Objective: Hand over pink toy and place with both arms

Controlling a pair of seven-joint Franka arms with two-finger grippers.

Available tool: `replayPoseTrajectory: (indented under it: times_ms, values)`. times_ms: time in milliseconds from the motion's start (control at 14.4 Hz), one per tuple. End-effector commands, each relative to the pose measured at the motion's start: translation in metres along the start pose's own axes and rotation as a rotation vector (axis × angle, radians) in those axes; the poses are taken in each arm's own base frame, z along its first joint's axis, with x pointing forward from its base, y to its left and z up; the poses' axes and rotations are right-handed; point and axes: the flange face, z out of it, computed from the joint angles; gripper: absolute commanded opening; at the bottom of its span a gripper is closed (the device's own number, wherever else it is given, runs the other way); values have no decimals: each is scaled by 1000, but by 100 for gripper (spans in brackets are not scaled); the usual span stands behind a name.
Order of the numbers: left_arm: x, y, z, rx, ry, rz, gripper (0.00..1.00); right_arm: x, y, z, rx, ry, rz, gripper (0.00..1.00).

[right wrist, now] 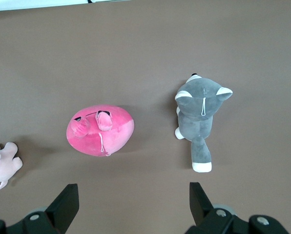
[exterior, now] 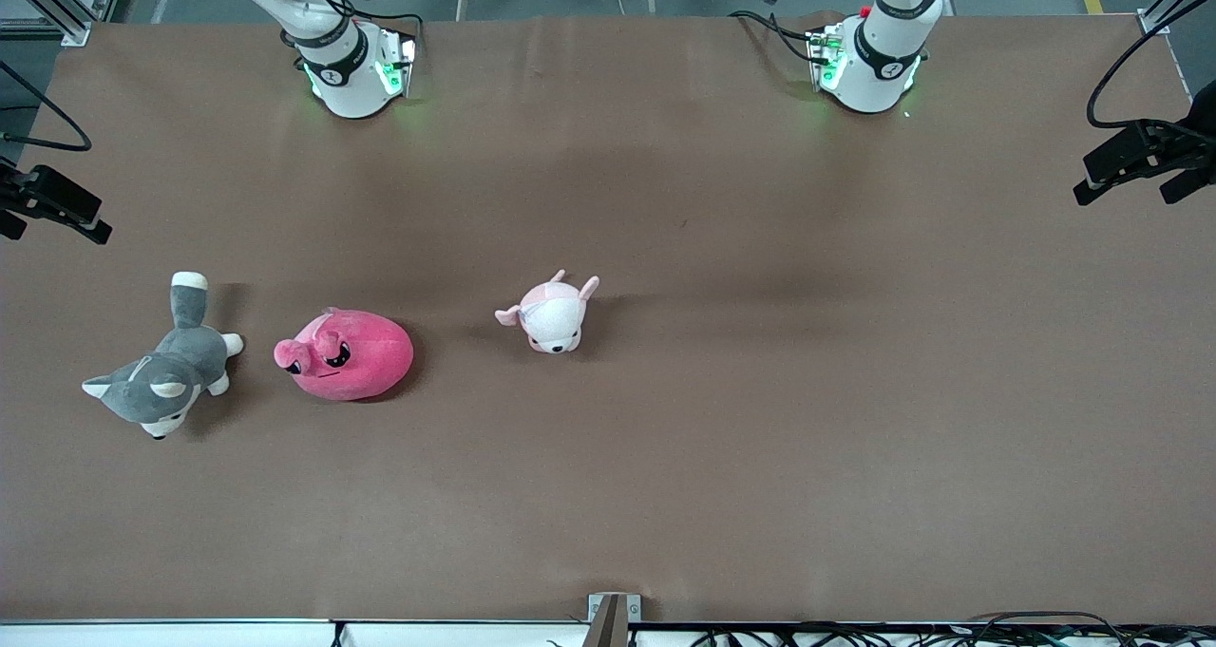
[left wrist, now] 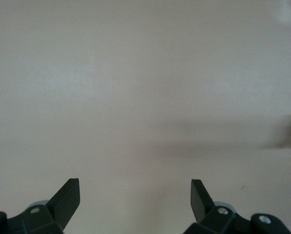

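The pink toy [exterior: 347, 354], a hot-pink rounded plush with dark eyes, lies on the brown table [exterior: 760, 343] toward the right arm's end. It also shows in the right wrist view [right wrist: 100, 130]. My right gripper [right wrist: 133, 195] is open and empty, held high over the table, with the toy lying apart from it on the table below. My left gripper [left wrist: 135, 192] is open and empty over bare table. Both grippers show in the front view, as do the two arm bases [exterior: 347, 67] [exterior: 874, 58].
A grey-and-white husky plush [exterior: 166, 371] [right wrist: 199, 114] lies beside the pink toy, nearer the table's end. A small pale pink-and-white animal plush [exterior: 553, 313] [right wrist: 1, 163] lies toward the table's middle. My black grippers [exterior: 1140, 158] [exterior: 52, 205] jut in at both ends.
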Motion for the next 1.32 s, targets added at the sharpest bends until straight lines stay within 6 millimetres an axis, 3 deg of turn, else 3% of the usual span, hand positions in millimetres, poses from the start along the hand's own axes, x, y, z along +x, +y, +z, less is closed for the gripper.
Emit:
replayPoseTrajectory:
  times_ms: [0, 1250]
  values:
    - [-1, 3, -2, -4, 10, -1, 100, -10, 0, 0, -23, 3, -34, 100]
    - [1, 7, -1, -6, 16, 5, 100, -14, 2, 4, -22, -42, -53, 100]
